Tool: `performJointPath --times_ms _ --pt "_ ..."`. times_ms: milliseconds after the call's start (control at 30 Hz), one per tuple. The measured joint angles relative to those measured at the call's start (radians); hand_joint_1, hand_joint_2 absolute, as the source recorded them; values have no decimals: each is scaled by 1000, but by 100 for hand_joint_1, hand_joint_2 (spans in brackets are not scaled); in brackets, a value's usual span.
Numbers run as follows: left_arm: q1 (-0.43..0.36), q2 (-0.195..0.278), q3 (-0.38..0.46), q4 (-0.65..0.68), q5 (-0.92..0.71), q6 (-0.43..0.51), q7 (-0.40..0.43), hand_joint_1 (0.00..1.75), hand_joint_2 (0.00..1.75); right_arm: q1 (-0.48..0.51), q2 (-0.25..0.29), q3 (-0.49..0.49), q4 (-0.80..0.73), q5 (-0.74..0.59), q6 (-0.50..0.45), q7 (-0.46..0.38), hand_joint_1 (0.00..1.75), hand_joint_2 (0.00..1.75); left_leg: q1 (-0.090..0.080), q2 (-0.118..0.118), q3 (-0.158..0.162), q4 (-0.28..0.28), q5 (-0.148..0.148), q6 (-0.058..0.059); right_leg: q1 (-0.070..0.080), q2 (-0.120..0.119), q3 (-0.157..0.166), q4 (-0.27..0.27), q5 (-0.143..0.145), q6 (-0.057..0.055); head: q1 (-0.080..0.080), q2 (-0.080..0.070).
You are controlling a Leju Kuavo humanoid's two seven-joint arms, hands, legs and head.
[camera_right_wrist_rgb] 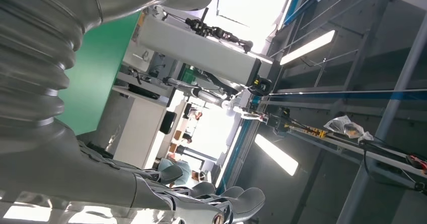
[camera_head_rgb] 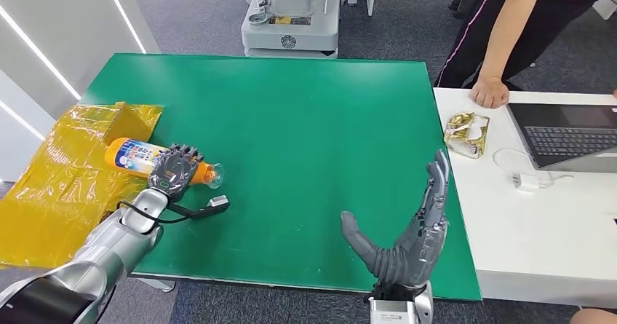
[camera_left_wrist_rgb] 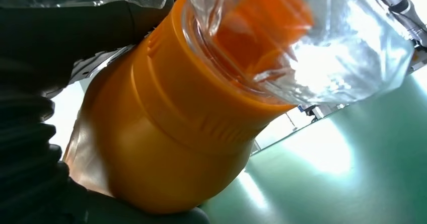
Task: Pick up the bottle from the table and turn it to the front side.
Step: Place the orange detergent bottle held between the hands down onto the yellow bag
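An orange bottle (camera_head_rgb: pixel 133 156) with a white and blue label and a clear cap lies on its side at the left of the green table (camera_head_rgb: pixel 305 120). My left hand (camera_head_rgb: pixel 174 170) grips it around the neck end, fingers wrapped over it. The left wrist view shows the bottle's orange shoulder (camera_left_wrist_rgb: pixel 171 133) and clear cap (camera_left_wrist_rgb: pixel 312 38) close up against the hand. My right hand (camera_head_rgb: pixel 407 236) stands open near the table's front edge, fingers straight and pointing away from me, thumb out to the left, holding nothing. Its fingers (camera_right_wrist_rgb: pixel 201 204) appear in the right wrist view.
Yellow crinkled film (camera_head_rgb: pixel 65 178) with a yellow box lies at the table's left edge beside the bottle. A white table (camera_head_rgb: pixel 553 222) on the right carries a laptop (camera_head_rgb: pixel 571 135), a charger and a gold packet (camera_head_rgb: pixel 466 133). A person's hand (camera_head_rgb: pixel 489 91) rests on it.
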Motion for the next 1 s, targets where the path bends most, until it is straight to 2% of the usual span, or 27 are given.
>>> performJointPath --times_ms 233,433,733,1000 --pt "-13 -4 -17 28 0 -25 54 175 175 -4 3 -1 3 6 0 0 0 175 0 2 1 0 0 0 0 2 0 1 0 -1 0 0" --pt "-15 -3 -19 43 0 -43 59 175 175 -3 4 -5 3 10 0 0 0 175 0 3 2 -1 0 -1 0 3 0 1 0 -1 0 0" --pt "-22 -4 -19 52 1 -162 48 175 175 -4 6 -10 3 13 0 0 0 175 0 5 3 -1 0 -2 0 5 0 2 1 -2 0 0" --pt "-23 14 -19 61 0 -188 86 175 175 -3 7 -15 3 21 0 1 0 175 1 0 3 -1 2 -5 0 0 1 3 0 -3 0 0"
